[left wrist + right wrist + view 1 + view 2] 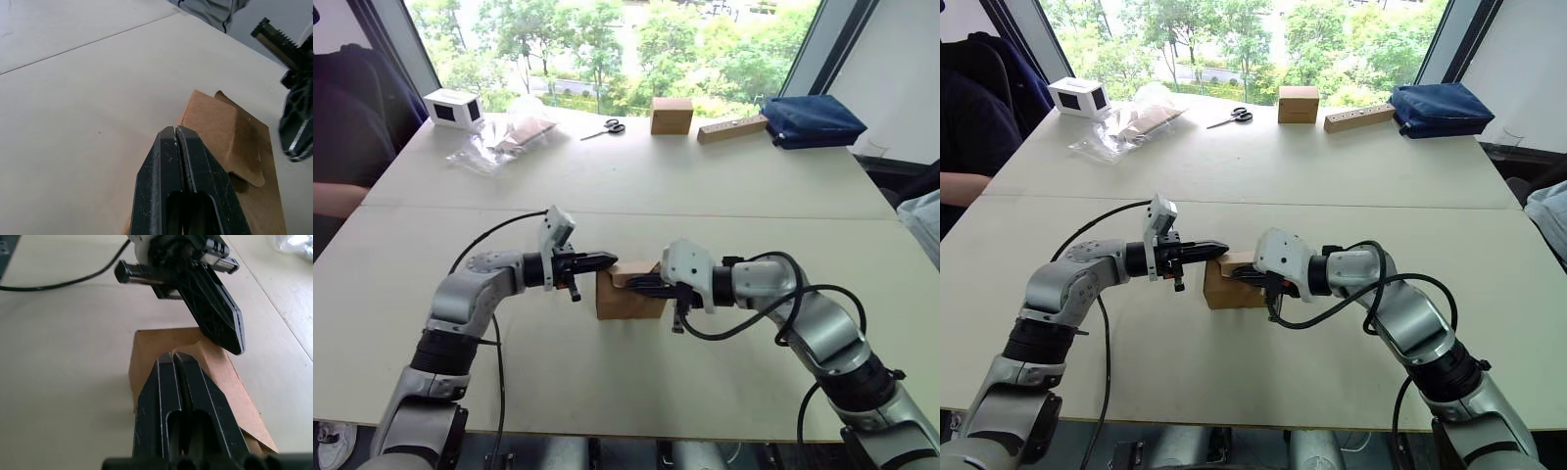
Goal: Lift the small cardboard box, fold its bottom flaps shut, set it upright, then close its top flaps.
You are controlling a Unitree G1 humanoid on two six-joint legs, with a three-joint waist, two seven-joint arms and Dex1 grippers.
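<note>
Left eye view: the small plain brown cardboard box (628, 293) stands on the pale table (636, 186) around its middle, between the left gripper (610, 259) and right gripper (634, 284), both pressed closed and empty over its top flaps (222, 134).

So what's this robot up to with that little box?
It is working on a small cardboard box standing on the table. Both arms reach in from either side: the left gripper and the right gripper, each with fingers shut, sit over the top flaps, seemingly pressing them closed.
</note>
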